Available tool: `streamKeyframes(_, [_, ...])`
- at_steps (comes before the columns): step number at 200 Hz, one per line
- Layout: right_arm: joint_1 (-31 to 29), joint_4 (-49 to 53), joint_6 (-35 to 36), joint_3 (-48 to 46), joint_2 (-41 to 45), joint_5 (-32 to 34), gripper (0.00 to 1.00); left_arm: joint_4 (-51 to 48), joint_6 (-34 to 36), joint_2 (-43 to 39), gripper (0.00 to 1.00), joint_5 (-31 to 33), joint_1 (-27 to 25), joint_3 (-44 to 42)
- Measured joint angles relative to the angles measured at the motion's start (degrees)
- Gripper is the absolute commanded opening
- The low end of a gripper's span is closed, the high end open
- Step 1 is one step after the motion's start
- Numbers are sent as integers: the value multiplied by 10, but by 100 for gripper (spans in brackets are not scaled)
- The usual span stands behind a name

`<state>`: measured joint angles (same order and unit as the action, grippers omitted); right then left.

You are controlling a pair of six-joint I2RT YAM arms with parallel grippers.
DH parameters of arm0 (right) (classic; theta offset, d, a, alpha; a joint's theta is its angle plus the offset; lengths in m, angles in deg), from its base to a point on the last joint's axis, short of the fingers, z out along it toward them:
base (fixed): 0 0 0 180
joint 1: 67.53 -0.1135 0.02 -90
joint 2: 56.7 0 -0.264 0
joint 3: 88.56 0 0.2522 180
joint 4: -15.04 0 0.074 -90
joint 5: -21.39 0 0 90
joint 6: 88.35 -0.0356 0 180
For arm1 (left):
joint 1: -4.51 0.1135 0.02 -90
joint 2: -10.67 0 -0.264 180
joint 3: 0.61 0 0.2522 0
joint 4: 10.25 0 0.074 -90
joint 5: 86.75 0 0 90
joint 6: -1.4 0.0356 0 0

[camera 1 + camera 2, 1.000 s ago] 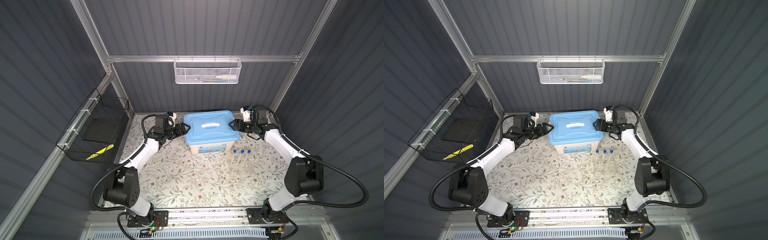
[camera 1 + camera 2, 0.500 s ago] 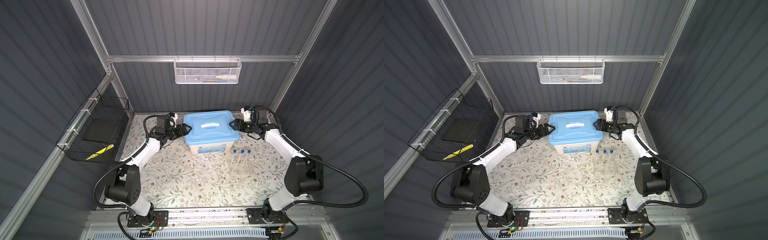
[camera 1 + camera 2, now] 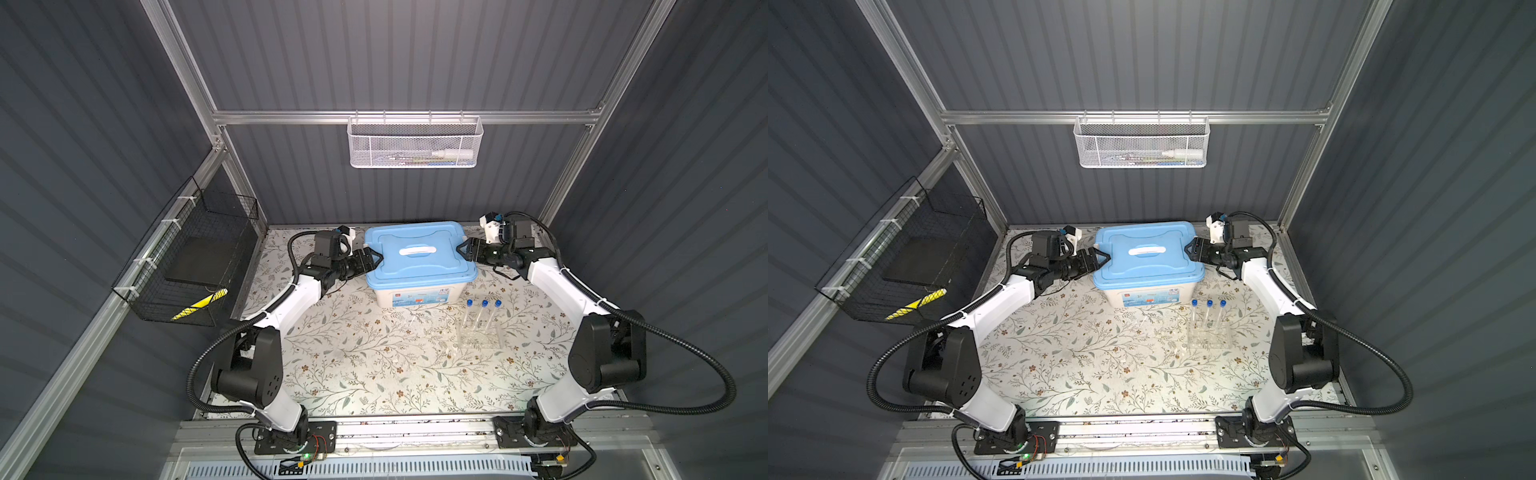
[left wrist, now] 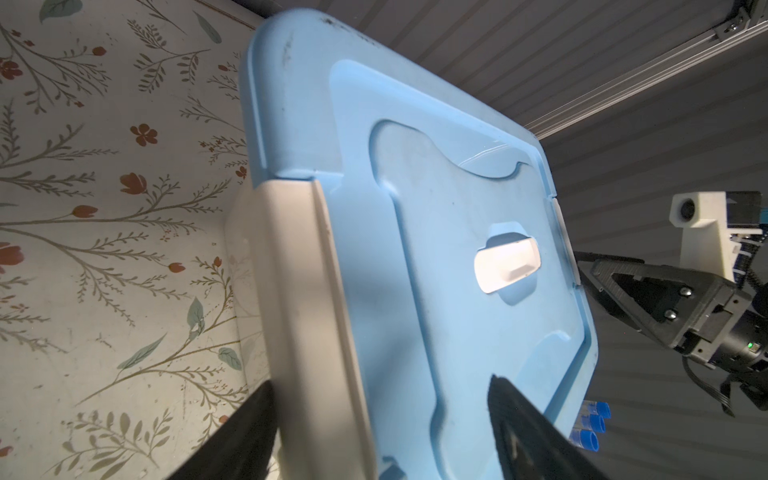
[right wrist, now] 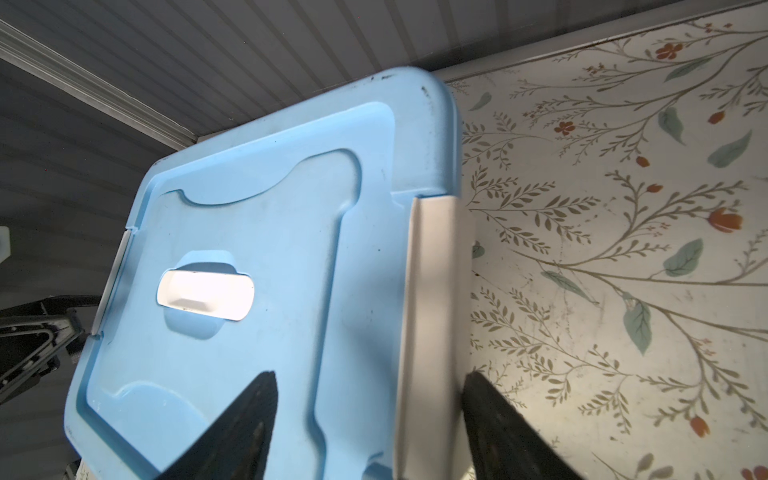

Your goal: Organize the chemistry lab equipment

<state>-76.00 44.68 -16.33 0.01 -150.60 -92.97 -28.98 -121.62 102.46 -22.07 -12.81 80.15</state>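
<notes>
Left gripper point(image 3: 377, 259) and right gripper point(image 3: 460, 250) hang open astride the storage box point(image 3: 415, 297) latches point(image 4: 299, 311); next I pop both together.

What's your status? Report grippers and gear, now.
Left gripper open, astride a latch of the box. Right gripper open, astride the opposite latch. Box lid on; three tubes standing in rack. Nothing in the way.

left tool point(image 3: 376, 258) nearer box point(image 3: 419, 268), right tool point(image 3: 460, 249) narrower
</notes>
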Motion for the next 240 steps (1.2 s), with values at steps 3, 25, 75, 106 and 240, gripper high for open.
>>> streamKeyframes(3, [0, 0, 0, 0, 0, 0, 72, 0, 0, 0, 81, 0, 0, 0])
streamKeyframes(25, [-1, 0, 0, 0, 0, 2, 71, 1, -2, 0, 80, 0, 0, 0])
streamKeyframes(75, [-8, 1, 0, 3, 0, 3, 71, 2, -2, 6, 80, 3, 0, 0])
streamKeyframes(106, [-14, 1, -1, 3, 0, 4, 71, 2, -2, 8, 80, 9, 2, 0])
streamKeyframes(240, [5, -38, -4, -48, 87, 52, 99, -10, 19, 3, 100, 37, 2, 0])
